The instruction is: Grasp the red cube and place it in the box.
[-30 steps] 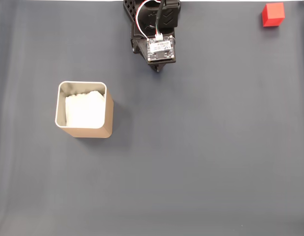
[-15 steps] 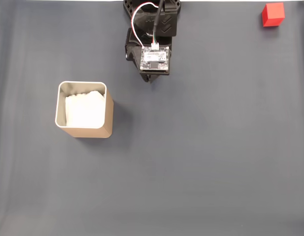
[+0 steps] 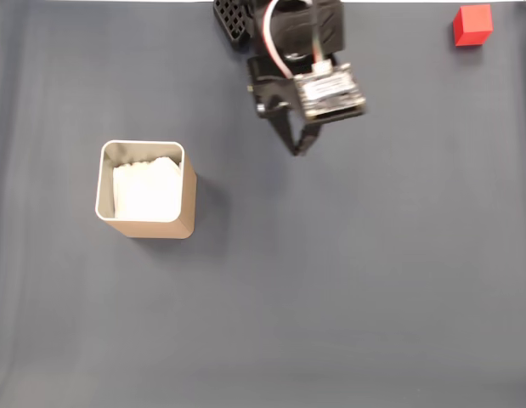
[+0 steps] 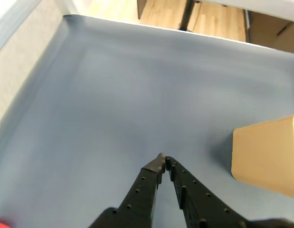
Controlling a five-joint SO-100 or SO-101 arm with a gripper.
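The red cube rests on the blue-grey mat at the top right of the fixed view, far from the arm; a sliver of red cube also peeks in at the wrist view's bottom left corner. The tan box with white lining stands at the left, and its tan wall appears at the right of the wrist view. My black gripper hangs near the top centre, between cube and box, shut with nothing in it. In the wrist view its fingertips meet above bare mat.
The blue-grey mat spreads wide below and to the right of the arm. Its far edge curls up in the wrist view, with a wooden floor and furniture legs beyond.
The arm has swung to the right in the fixed view and its gripper now points lower down the mat. Cube and box have stayed put.
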